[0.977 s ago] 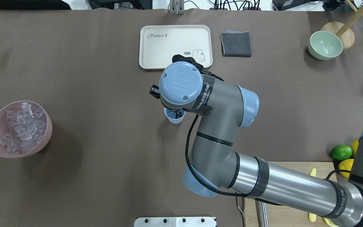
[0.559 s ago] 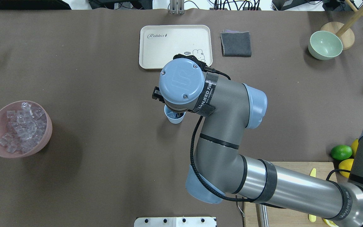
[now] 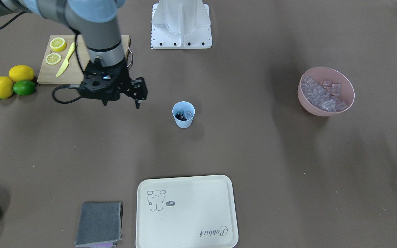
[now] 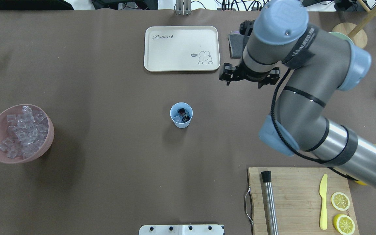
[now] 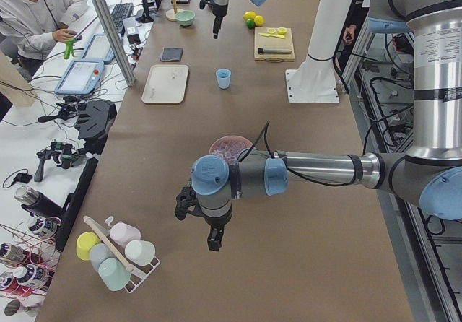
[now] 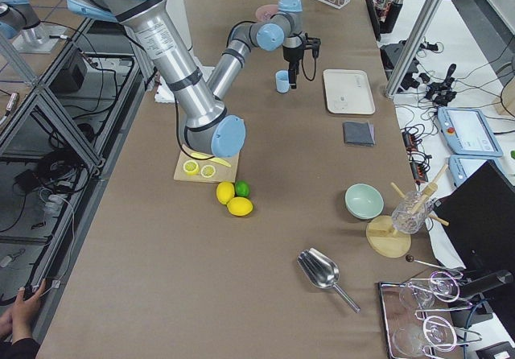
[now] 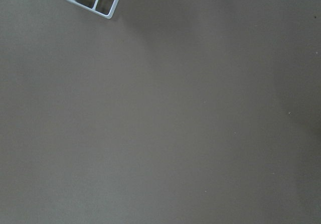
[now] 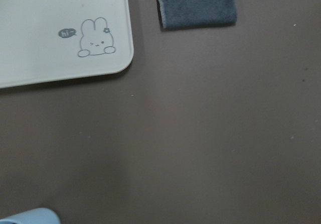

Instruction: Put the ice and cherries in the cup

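Showing, front view: right claw (image 3: pixel 121 102) spread and empty, cup (image 3: pixel 183 115) well apart on its right. Overhead: cherries (image 4: pixel 183 114) and ice (image 4: pixel 177 117) lie in the cup, away from that claw. Left-end view: left claw (image 5: pixel 196 228), spread or pressed together cannot be told.

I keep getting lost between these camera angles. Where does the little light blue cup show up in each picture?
Exterior front-facing: the cup stands near the centre.
Overhead exterior: centre.
Exterior left: upper middle, right of the tray.
Exterior right: upper middle, left of the tray.
Left wrist: not in it.
Right wrist: only a blue sliver at the bottom left corner, likely its rim.
Shared landmark: the cream rabbit tray, absent only from the left wrist view.
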Motion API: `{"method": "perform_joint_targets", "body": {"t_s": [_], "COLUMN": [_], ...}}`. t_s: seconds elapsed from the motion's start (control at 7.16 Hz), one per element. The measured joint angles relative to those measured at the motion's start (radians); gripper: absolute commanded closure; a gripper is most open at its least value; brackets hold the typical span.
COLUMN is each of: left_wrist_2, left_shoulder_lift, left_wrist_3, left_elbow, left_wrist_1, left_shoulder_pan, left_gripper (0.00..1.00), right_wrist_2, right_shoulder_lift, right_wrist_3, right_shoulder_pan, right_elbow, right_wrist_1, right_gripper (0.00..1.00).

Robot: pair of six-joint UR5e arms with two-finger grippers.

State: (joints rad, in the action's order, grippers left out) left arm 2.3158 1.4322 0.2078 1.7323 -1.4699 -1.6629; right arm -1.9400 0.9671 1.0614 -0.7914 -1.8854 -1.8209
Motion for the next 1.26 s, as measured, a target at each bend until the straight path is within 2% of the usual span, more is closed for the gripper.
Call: {"method": "perform_joint_targets", "body": {"t_s": [0.28, 0.7, 0.98, 1.26], "left_wrist_2": [0.000, 0.000, 0.001, 0.000], "left_shoulder_lift": [-0.032, -0.037, -0.034, -0.031], "left_wrist_3": [-0.138, -0.161, -0.163, -0.164], "left_elbow": [0.007, 0.003, 0.003, 0.004], "left_wrist_1": [-0.121, -0.138, -0.135, -0.136], "left_shoulder_pan": [0.012, 0.039, 0.041, 0.041], "left_gripper": [0.01, 0.01, 0.01, 0.01], "right_wrist_2": [-0.134, -0.270, -0.293, -0.297], "right_shoulder_lift": [0.120, 0.354, 0.532, 0.657], "right_wrist_3": [-0.294, -0.738, -0.914, -0.950], "right_shoulder_pan": [-0.204, -0.484, -0.618, -0.686], "right_elbow": [-0.009, -0.006, -0.001, 0.060], "right_wrist_1": [0.002, 0.003, 0.004, 0.003], "right_gripper": [0.00, 0.00, 0.00, 0.00]}}
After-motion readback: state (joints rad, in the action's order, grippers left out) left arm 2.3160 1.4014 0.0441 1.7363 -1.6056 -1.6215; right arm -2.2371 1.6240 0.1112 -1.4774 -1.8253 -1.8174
